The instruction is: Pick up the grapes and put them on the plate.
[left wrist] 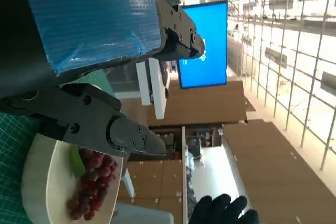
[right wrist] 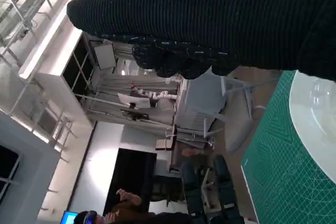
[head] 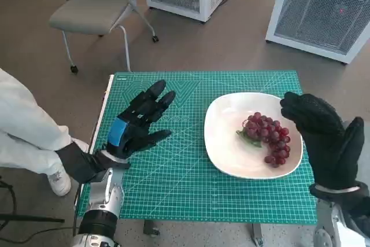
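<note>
Grapes [head: 267, 139] lie on the plate [head: 222, 143], frame right; my left hand [head: 139, 122] and right hand [head: 324, 137] hover released. I'd withdraw gently, brushing nothing.

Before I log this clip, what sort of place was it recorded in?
Most likely a robotics lab or workshop in an office-like room: a green cutting mat covers the small table, white mesh-fronted equipment cabinets stand on the floor, and a rolling chair sits nearby.

Grapes [head: 267, 137] lie on the plate [head: 226, 153] (toward its right side, apparently), right of mat [head: 173, 183] centre.
</note>
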Controlling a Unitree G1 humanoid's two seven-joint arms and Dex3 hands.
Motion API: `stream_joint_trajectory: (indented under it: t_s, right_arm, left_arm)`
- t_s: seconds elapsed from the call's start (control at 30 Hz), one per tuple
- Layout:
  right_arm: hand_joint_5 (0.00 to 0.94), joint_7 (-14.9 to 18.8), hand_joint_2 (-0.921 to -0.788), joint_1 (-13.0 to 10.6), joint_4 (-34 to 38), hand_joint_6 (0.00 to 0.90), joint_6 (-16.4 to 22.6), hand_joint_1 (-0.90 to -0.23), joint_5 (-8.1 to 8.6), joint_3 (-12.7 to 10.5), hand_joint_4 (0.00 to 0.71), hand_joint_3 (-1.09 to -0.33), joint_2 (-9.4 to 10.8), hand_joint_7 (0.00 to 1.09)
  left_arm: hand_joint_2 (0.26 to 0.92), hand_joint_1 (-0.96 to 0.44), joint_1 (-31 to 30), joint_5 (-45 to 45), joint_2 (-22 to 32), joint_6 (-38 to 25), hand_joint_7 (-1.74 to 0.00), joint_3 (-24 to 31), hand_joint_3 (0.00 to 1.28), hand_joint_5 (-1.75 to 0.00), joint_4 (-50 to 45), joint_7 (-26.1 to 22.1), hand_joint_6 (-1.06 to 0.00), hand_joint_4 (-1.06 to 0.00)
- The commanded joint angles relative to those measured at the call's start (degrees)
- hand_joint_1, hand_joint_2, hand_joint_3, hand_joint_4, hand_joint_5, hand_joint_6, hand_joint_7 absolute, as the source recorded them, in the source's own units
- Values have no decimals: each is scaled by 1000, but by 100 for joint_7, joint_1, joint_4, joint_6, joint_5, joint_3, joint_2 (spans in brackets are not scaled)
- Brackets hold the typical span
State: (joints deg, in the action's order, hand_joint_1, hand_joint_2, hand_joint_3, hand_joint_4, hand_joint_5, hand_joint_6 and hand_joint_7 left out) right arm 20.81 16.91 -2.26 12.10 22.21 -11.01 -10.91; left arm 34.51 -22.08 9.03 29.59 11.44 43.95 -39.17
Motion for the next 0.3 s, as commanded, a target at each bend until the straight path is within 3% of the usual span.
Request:
stream_joint_trajectory:
  t_s: [0.03,0.2,0.3]
  right_arm:
    - [839,42,-921,-45,53,225,-97,-343,-19,21,400,-624,-36,1006]
    - [839,56,-921,-53,49,220,-90,-346,-17,23,401,-623,-37,1006]
    - [839,59,-921,-55,50,219,-87,-345,-20,22,401,-623,-35,1007]
  left_arm:
    - [911,24,-118,93,15,-80,-36,-27,107,-8,-215,32,-448,-338]
    - [782,149,-178,211,31,-148,-146,-75,565,-6,-367,133,-474,-388]
    - [767,177,-210,267,44,-161,-237,-90,684,-2,-423,156,-415,-384]
